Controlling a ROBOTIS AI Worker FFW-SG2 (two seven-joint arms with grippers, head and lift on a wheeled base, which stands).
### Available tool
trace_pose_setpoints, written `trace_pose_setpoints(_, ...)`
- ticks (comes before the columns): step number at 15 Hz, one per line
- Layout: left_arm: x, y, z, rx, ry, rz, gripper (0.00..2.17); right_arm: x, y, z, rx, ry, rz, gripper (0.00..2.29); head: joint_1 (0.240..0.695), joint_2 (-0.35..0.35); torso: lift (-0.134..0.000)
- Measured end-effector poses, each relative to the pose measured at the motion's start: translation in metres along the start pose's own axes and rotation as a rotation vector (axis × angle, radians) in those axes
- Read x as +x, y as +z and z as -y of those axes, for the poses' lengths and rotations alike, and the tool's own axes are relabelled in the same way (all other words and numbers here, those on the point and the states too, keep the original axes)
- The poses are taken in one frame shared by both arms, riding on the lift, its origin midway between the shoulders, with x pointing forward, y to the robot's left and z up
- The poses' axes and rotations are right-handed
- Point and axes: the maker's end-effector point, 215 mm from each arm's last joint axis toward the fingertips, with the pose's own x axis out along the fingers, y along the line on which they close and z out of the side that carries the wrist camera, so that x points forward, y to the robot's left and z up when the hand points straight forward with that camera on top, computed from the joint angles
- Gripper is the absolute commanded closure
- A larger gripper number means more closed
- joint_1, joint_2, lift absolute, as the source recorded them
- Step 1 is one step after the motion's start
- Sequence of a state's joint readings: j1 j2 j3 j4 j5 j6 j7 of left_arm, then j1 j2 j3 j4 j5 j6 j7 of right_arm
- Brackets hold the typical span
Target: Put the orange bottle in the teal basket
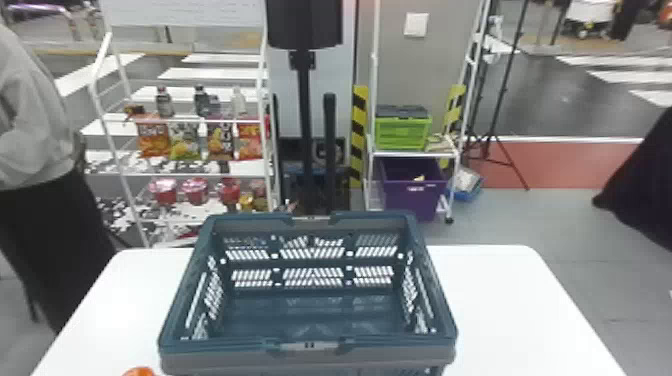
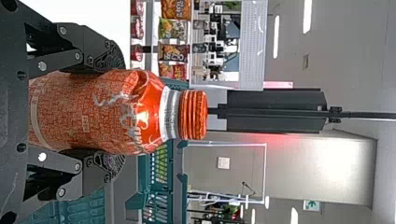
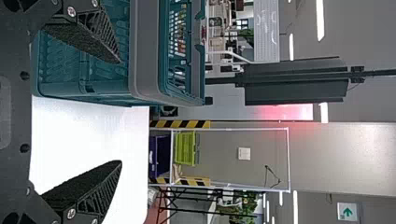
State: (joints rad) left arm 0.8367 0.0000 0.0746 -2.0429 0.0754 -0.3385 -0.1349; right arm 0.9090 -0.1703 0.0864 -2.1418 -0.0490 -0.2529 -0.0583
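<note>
Orange bottle reads as thin plastic, slick, some give; fill hard to judge from here, perhaps heavy. I'd grip mid-body, below the shoulder. Left hand clamped there, bottle upright beside teal basket. Right hand: fingers apart, empty.

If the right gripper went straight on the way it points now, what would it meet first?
The right gripper would probably meet the teal basket, with its left finger; the distance to it is unclear.
</note>
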Motion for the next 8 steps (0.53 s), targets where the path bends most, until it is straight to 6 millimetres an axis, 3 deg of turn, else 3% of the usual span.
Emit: trace_pose_setpoints(8, 0.0039, 0.0004, -0.0004, 0.000, 0.000, 0.001, 0.67, 0.0050, -0.0043, 0.0014, -0.004, -0.002, -0.010, 0.13, 0.499, 0.000, 0.000)
